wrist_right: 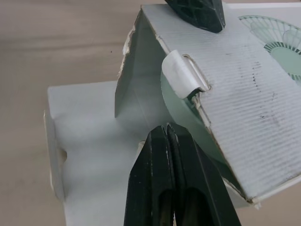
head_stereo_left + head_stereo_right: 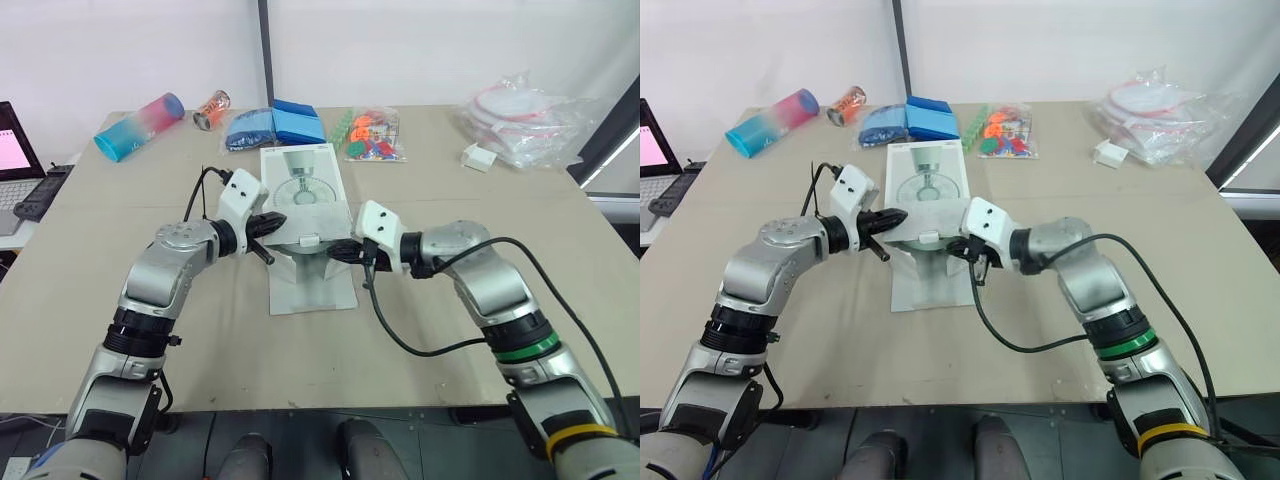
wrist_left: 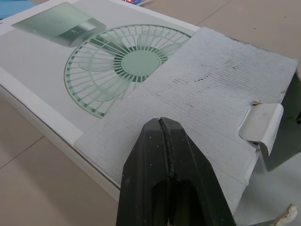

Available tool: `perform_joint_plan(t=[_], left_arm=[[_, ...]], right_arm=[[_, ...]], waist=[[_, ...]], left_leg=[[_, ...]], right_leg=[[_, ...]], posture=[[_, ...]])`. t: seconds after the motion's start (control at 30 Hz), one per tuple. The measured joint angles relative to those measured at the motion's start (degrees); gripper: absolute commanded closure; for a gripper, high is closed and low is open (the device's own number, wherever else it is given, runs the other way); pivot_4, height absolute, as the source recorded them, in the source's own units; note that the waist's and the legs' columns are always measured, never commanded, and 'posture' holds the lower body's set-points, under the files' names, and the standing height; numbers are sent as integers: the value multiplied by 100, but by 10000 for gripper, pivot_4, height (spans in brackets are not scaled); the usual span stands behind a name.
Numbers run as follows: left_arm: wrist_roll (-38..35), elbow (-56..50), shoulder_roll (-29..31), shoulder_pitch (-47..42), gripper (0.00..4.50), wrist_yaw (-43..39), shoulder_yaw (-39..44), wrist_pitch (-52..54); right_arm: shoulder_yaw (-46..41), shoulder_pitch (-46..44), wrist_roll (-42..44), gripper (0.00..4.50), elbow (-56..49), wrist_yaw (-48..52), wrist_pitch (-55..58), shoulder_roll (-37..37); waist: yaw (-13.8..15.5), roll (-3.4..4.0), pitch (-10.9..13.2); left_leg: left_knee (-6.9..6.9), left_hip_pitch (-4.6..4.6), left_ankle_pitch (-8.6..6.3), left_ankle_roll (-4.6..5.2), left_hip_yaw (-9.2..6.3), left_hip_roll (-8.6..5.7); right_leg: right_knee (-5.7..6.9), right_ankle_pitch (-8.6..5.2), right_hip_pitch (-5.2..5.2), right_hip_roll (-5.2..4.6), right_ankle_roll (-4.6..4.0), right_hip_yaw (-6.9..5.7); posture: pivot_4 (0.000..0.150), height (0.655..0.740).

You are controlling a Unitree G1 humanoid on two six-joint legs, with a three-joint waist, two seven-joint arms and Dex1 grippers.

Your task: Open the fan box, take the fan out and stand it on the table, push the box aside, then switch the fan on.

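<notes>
Box (image 2: pixel 305 185) — flat at mid-table (image 2: pixel 450 330), near end open, lid flap (image 2: pixel 315 290) spread toward the robot. Left gripper (image 2: pixel 266 240) and right gripper (image 2: pixel 340 252) flank the mouth, likely to lift the inner flap (image 3: pixel 211 80). Left wrist: fingers pressed together, empty, over that flap. Right wrist: fingers likewise closed, empty, at the mouth — pale green fan (image 1: pixel 181 117) inside, not yet out

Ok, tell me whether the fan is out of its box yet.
No, the green fan sits inside the open end of the box, not on the table.
</notes>
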Motion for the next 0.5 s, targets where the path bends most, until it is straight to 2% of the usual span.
perform_joint_plan(t=[0.5], left_arm=[[44,-9,4,12,45000,-19,1,-1]], right_arm=[[-24,-10,17,44633,-268,197,408,-477]], waist=[[2,-3,-2]], left_leg=[[2,2,2,1,-3,-5]], right_leg=[[1,0,4,-5,0,-3]], posture=[[1500,7400]])
